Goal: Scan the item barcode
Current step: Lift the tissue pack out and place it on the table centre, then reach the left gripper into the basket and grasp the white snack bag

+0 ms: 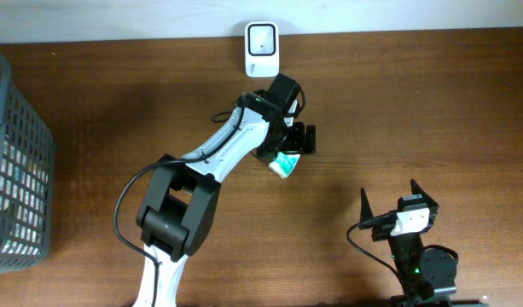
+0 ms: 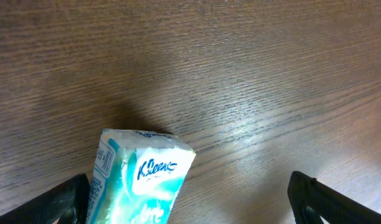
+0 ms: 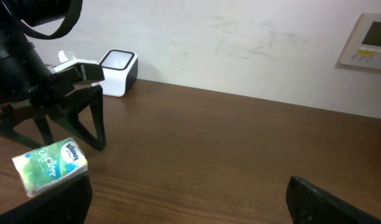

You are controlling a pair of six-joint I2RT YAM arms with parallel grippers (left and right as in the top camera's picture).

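Note:
The item, a teal and white Kleenex tissue pack (image 1: 284,164), lies on the wooden table a little in front of the white barcode scanner (image 1: 262,49). My left gripper (image 1: 293,147) stands open over it. In the left wrist view the tissue pack (image 2: 140,180) rests close to the left finger, while the right finger (image 2: 321,202) is far from it. The right wrist view shows the tissue pack (image 3: 50,165) flat on the table under the left gripper (image 3: 69,124), with the scanner (image 3: 117,71) behind. My right gripper (image 1: 389,198) is open and holds nothing at the front right.
A grey mesh basket (image 1: 14,170) holding several items stands at the table's left edge. A white wall panel (image 3: 367,40) hangs on the back wall at the far right. Bare wood (image 1: 415,111) stretches between the two arms.

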